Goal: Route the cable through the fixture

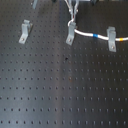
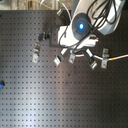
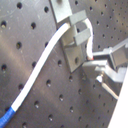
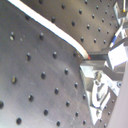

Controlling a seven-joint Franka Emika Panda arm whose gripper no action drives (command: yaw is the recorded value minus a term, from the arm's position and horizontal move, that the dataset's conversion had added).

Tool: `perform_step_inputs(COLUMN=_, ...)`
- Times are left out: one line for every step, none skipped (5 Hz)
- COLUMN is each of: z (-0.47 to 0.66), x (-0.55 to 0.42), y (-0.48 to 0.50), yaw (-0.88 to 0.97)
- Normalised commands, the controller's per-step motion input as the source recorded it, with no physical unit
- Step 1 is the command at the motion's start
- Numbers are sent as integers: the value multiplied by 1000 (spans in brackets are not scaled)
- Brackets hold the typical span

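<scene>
The white cable [image 1: 85,33] curves from the first exterior view's right edge, past its blue band [image 1: 95,36], to the middle fixture [image 1: 70,34]. There it bends up to my gripper [image 1: 74,9] just behind that clip. In the first wrist view the cable [image 3: 42,55] arcs over the slotted top of the fixture [image 3: 75,42] and drops into my gripper [image 3: 95,62], which is shut on the cable. In the second wrist view the cable [image 4: 50,27] runs on past the fingertips [image 4: 90,59]. Whether the cord sits inside the slot or only against it I cannot tell.
A matching clip [image 1: 24,31] stands at the first exterior view's left, and another [image 1: 111,39] at the right, with the cable passing at its top. All sit on a black perforated board [image 1: 60,90]. In the second exterior view the middle clip shows just below my gripper.
</scene>
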Motion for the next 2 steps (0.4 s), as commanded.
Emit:
perform_step_inputs(z=1, x=51, y=-3, yaw=0)
perform_step_inputs(z=-82, x=120, y=-29, yaw=0)
